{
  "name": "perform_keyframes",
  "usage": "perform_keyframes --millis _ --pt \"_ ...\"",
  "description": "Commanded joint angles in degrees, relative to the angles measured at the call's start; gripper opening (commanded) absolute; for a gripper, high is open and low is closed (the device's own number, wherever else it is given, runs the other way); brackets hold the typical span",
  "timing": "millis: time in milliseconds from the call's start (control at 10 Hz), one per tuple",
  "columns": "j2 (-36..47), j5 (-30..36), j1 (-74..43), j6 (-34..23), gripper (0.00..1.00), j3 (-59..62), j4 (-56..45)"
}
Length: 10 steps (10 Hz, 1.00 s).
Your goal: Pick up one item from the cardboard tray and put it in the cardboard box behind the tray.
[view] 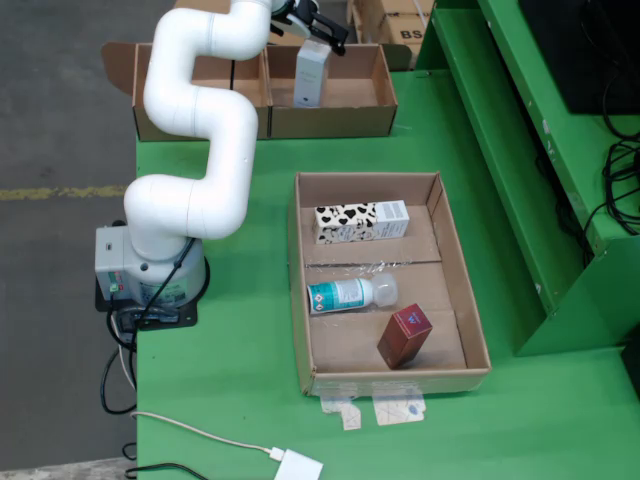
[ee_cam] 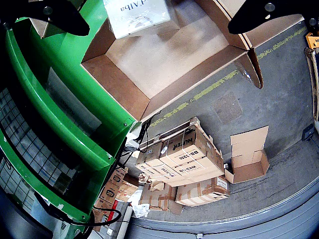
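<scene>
**Cut off and out of sight**

The gripper [view: 308,24] runs off the fixed view's top edge. In the wrist view the white carton [ee_cam: 137,16] is cropped at the top, its print only partly readable, and both fingers [ee_cam: 264,15] leave the frame

A white adapter [view: 299,467] with cable lies on the green table [view: 230,390].

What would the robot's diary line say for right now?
arm: over back cardboard box | jaws: open | white carton: inside box | tray: three items left
</scene>
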Motion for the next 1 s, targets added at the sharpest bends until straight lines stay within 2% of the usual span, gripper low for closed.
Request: perform_keyframes --millis 0,300,700,800,900 --pt "1.64 -0.49 -0.26 0.02 1.0 1.66 0.65" --pt "1.69 -1.11 -0.19 -0.83 1.0 1.66 1.51" --pt "3.69 -5.49 1.29 -3.14 1.0 1.66 5.38" --pt "2.32 -8.53 2.77 -7.92 1.0 1.66 16.43" --pt "3.36 -7.78 3.44 -9.01 1.0 1.66 18.67"
